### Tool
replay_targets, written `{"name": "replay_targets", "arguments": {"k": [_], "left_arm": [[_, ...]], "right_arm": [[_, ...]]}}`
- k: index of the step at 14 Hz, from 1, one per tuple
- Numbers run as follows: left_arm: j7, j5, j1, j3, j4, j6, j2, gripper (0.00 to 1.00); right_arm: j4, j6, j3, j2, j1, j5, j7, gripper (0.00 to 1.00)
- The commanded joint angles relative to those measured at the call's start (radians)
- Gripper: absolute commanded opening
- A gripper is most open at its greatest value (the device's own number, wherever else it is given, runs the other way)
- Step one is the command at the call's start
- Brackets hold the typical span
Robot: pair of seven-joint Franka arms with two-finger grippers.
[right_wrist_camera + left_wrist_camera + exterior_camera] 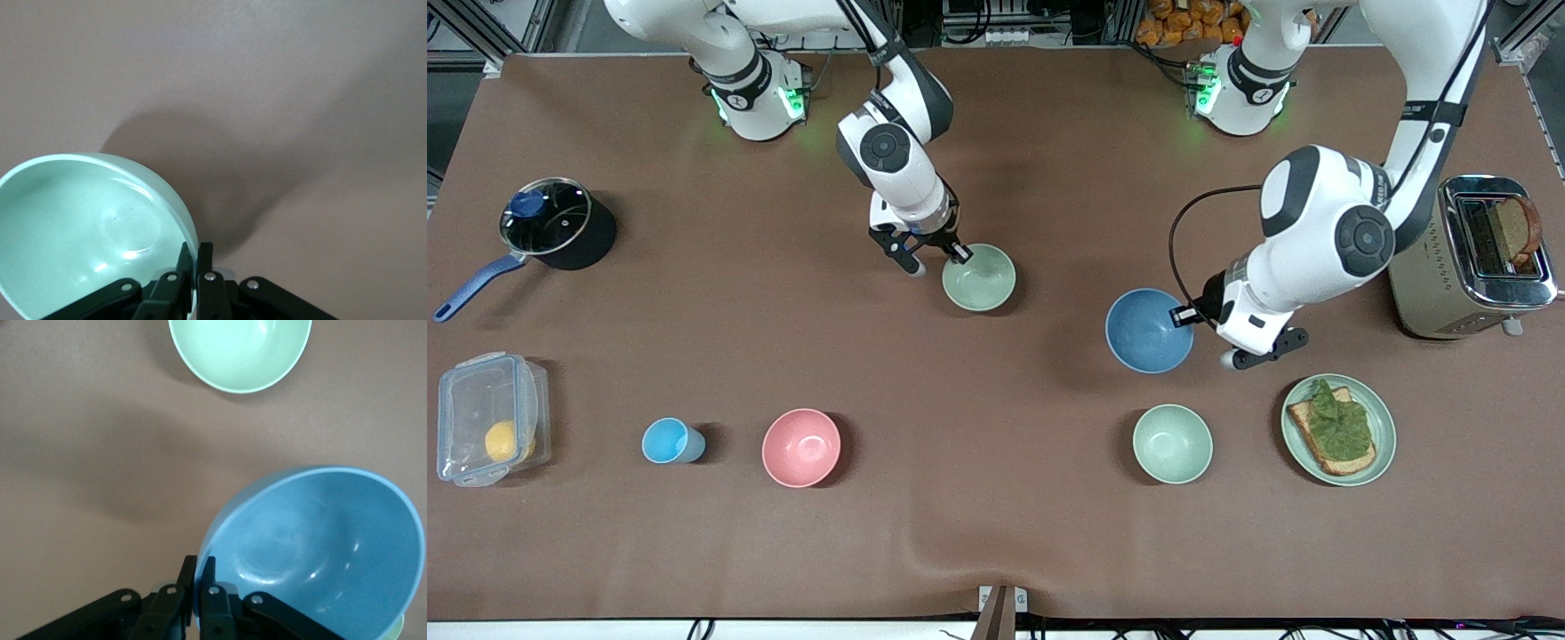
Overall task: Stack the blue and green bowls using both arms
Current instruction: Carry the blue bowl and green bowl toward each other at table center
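The blue bowl point(1145, 333) is near the left arm's end of the table. My left gripper point(1190, 316) is shut on its rim, one finger inside and one outside, as the left wrist view shows point(199, 587); there the blue bowl point(320, 547) hangs tilted. The sage-green bowl point(979, 277) is at mid-table, farther from the front camera. My right gripper point(960, 253) is shut on its rim on the side toward the right arm's base. In the right wrist view my right gripper point(197, 267) pinches the green bowl point(80, 227), which is tilted over its shadow.
A paler mint-green bowl point(1172, 443) point(240, 353) and a plate with toast point(1383, 418) lie nearer the front camera than the blue bowl. A toaster point(1432, 284) stands beside the left arm. A pink bowl point(801, 447), light-blue cup point(669, 441), plastic box point(489, 418) and pot point(551, 222) are toward the right arm's end.
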Motion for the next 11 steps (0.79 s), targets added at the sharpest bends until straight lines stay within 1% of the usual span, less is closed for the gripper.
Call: {"name": "replay_targets", "arguments": {"k": [1, 2, 3, 4, 5, 7, 8, 9, 10, 11], "left_arm": [[-0.007, -0.028, 0.007, -0.025, -0.058, 0.027, -0.052, 0.0], [-0.007, -0.028, 0.007, -0.039, -0.057, 0.027, -0.048, 0.0], [0.01, -0.024, 0.005, -0.048, -0.06, 0.027, -0.044, 0.0], [0.013, -0.015, 0.004, -0.051, -0.06, 0.027, -0.038, 0.0], [0.025, -0.012, 0.004, -0.053, -0.058, 0.027, -0.032, 0.0], [0.03, -0.012, 0.001, -0.053, -0.049, 0.032, -0.026, 0.0], [0.03, -0.012, -0.002, -0.054, -0.048, 0.042, -0.018, 0.0], [0.025, -0.015, -0.016, -0.065, -0.046, 0.059, -0.015, 0.0], [0.012, -0.018, -0.031, -0.066, -0.046, 0.075, -0.012, 0.0], [0.007, -0.019, -0.044, -0.066, -0.046, 0.078, -0.012, 0.0]], "right_arm": [[0.015, 0.038, -0.01, 0.034, 0.028, 0.015, 0.037, 0.0], [0.015, 0.032, -0.01, 0.031, 0.025, 0.015, 0.041, 0.05], [0.015, 0.02, -0.01, 0.024, 0.019, 0.015, 0.043, 0.34], [0.015, 0.015, -0.01, 0.022, 0.019, 0.015, 0.06, 0.58], [0.015, 0.014, -0.01, 0.024, 0.02, 0.013, 0.073, 0.7], [0.019, 0.009, -0.01, 0.016, 0.017, 0.013, 0.072, 0.75], [0.025, -0.011, -0.012, 0.007, 0.014, 0.013, 0.074, 0.81], [0.047, -0.064, -0.015, -0.001, 0.013, 0.013, 0.074, 0.88], [0.083, -0.151, -0.018, -0.004, 0.008, 0.013, 0.074, 0.89], [0.122, -0.245, -0.019, -0.004, -0.004, 0.013, 0.078, 0.98]]}}
